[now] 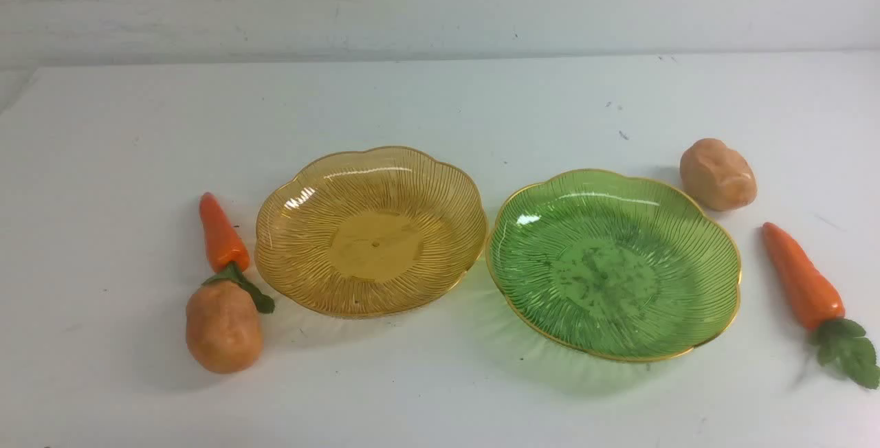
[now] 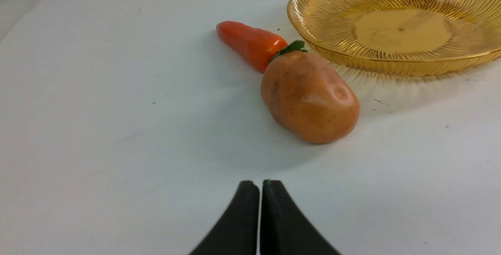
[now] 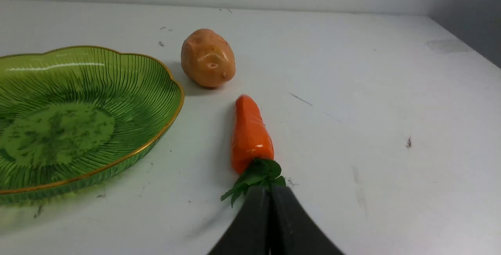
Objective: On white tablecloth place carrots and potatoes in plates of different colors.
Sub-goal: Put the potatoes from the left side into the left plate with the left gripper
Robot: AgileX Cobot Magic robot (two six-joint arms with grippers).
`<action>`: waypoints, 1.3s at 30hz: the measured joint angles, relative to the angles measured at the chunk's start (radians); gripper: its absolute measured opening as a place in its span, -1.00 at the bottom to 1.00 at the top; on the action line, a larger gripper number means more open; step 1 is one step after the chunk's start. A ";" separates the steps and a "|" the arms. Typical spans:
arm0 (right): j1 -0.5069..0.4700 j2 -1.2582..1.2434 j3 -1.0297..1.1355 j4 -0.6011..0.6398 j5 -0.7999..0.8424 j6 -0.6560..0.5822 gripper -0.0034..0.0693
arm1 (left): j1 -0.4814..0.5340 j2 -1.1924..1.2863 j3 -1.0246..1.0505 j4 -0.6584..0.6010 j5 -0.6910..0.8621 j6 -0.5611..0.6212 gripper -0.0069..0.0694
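An amber-yellow plate (image 1: 295, 228) and a green gold-rimmed plate (image 1: 715, 242) sit side by side on the white tablecloth (image 1: 440, 111), both empty. Left of the amber plate lie a carrot (image 1: 221, 235) and a potato (image 1: 223, 328), the carrot's leaves touching the potato. Right of the green plate lie a second potato (image 1: 718, 174) and a second carrot (image 1: 801, 276). Neither gripper shows in the front view. My left gripper (image 2: 260, 182) is shut and empty, a short way from the potato (image 2: 309, 96) and carrot (image 2: 250, 43). My right gripper (image 3: 270, 188) is shut, empty, well above the table, short of the carrot's leaves.
A pale wall (image 1: 440, 1) rises behind the table's far edge. The table's left corner (image 1: 31, 80) shows in the front view, and its right edge (image 3: 465, 40) shows in the right wrist view. Small dark specks dot the cloth.
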 joint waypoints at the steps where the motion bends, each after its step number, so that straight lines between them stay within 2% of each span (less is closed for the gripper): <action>1: 0.000 0.000 0.000 0.000 0.000 0.000 -0.95 | 0.000 0.000 0.000 0.000 0.000 0.000 -0.83; 22: 0.000 0.000 0.000 0.000 0.000 0.000 -0.95 | 0.000 0.000 0.000 0.020 -0.006 0.007 -0.83; 25: 0.000 0.000 0.000 0.000 0.000 0.000 -0.95 | 0.000 0.000 0.000 -0.059 -0.065 -0.026 -0.83; 31: 0.000 0.000 0.000 0.000 0.000 0.000 -0.95 | 0.000 0.000 0.000 -0.412 -0.280 -0.168 -0.83; 34: 0.000 0.000 0.000 0.000 0.000 0.000 -0.95 | 0.000 0.000 0.001 -0.527 -0.480 -0.185 -0.83; 37: 0.000 0.000 0.000 0.009 -0.010 0.000 -0.95 | 0.000 0.000 -0.006 -0.629 -0.759 -0.192 -0.83; 39: 0.000 0.000 0.001 0.059 -0.049 0.001 -0.95 | 0.000 0.000 -0.071 -0.643 -0.757 -0.178 -0.83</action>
